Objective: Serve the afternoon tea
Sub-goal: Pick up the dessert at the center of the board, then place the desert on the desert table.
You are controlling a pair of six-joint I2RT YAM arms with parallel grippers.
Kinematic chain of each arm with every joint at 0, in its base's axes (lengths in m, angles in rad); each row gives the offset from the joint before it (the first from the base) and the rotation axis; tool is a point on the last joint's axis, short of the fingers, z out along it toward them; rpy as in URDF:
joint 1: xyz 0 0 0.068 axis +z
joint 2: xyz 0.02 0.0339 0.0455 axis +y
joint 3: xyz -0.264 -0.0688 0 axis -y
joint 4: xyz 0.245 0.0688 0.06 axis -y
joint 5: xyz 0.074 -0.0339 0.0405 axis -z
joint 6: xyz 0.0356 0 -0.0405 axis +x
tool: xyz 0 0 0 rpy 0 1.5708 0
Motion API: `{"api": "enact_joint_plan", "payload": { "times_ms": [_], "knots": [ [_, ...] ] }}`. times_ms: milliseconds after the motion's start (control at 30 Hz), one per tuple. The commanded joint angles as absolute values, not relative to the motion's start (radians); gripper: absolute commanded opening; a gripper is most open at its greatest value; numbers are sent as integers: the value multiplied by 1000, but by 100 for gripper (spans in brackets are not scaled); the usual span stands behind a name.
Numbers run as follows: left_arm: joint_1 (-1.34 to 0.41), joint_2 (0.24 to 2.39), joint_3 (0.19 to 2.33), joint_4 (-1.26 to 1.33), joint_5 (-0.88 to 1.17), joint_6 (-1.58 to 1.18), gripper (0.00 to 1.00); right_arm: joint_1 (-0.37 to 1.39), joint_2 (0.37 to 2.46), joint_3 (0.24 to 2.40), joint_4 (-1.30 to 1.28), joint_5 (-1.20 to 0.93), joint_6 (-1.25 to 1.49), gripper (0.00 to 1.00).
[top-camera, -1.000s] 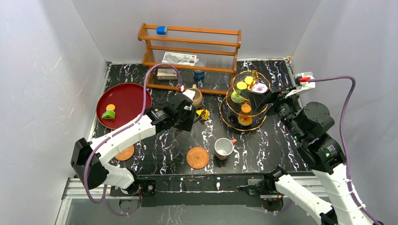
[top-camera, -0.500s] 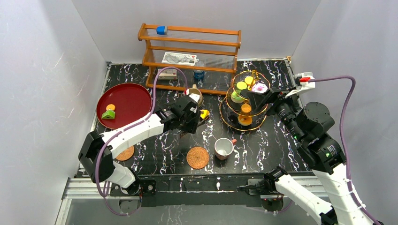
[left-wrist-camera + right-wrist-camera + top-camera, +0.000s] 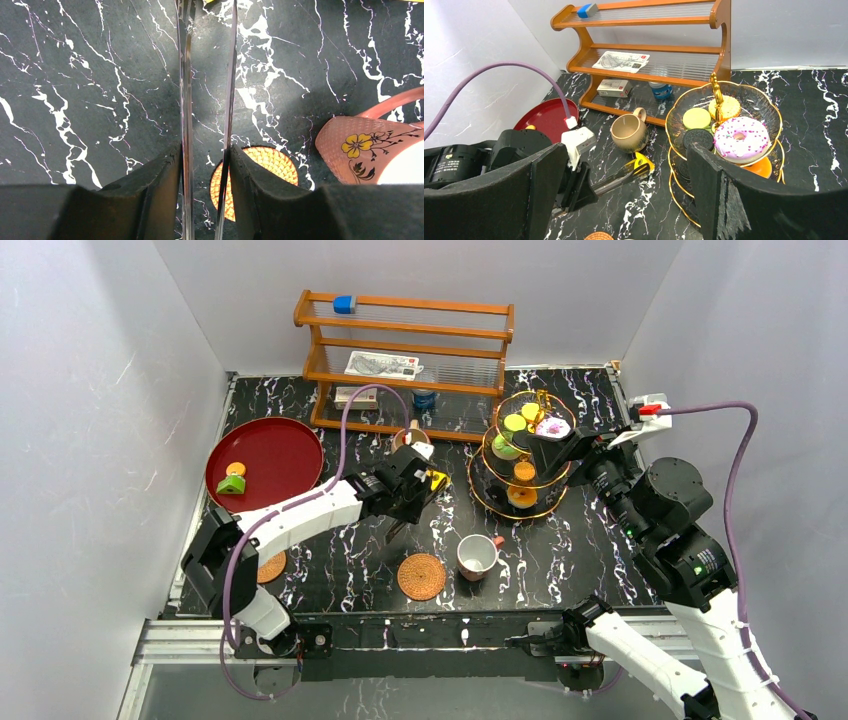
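Coaster (image 3: 421, 576) and white red-handled cup (image 3: 477, 556) sit just beside each other on the table (image 3: 580, 540), at lower centre of the top view. A second coaster (image 3: 268, 567) shows at lower left, partly under the left arm. Beyond them, at frame centre, the left tool (image 3: 430, 483) is clamped on a clear, yellow-ended utensil at its tips. The tan mug (image 3: 629, 132) stands upright just behind. At right, the right tool (image 3: 626, 155) hangs with fingers spread wide near the gold-rimmed tiered stand (image 3: 769, 107), which carries a pink doughnut (image 3: 740, 139) and other pastries. A red tray (image 3: 280, 445) at left holds two toy pieces. Farthest back stands the wooden rack (image 3: 405, 355).
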State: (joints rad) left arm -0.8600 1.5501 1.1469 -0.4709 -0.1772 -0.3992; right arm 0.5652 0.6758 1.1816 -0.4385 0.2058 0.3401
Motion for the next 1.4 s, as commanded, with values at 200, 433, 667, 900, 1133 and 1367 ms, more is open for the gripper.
{"api": "enact_joint_plan", "payload": {
  "times_ms": [200, 433, 667, 900, 1133, 1367],
  "knots": [
    [-892, 1457, 1197, -492, -206, -382, 23, 568, 679, 1182, -372, 210, 328, 99],
    [-900, 1450, 1256, -495, -196, -368, 23, 569, 677, 1186, -375, 211, 331, 99],
    [-908, 1483, 1285, -464, -194, -357, 23, 568, 681, 1187, -373, 210, 333, 99],
    [-918, 1497, 1299, -413, -195, -328, 23, 568, 679, 1186, -371, 211, 333, 99],
    [-922, 1524, 1319, -401, -174, -313, 23, 569, 677, 1183, -372, 217, 331, 99],
    [-926, 1548, 1320, -368, -127, -300, 24, 568, 681, 1181, -369, 216, 331, 99]
  ]
}}
